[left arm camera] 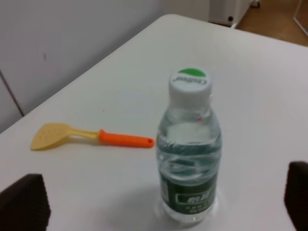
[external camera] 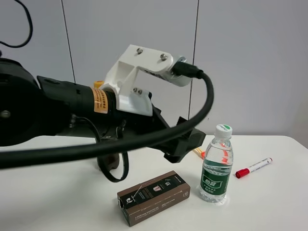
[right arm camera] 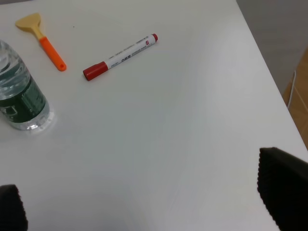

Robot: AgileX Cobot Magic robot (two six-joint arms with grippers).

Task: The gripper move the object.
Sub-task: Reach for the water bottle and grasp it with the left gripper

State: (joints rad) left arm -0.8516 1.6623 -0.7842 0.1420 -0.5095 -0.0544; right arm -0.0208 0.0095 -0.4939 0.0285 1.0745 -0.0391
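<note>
A lab or office test room, most likely: a bare white table [external camera: 269, 202] against plain grey wall panels [external camera: 240, 57], a robot arm [external camera: 57, 103] trailing a thick cable [external camera: 48, 155], and a marker [external camera: 253, 167] (wood-toned floor [right arm camera: 301, 96] past the table edge).

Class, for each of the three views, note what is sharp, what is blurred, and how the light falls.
Exterior high: the thick black cable in front is slightly soft, the clear plastic green-labelled water bottle crisp. Left wrist: bottle slightly blurred, dark pincer fingertips smeared at the edges. Right wrist: even light, faint shadows, red-capped white marker sharp.
</note>
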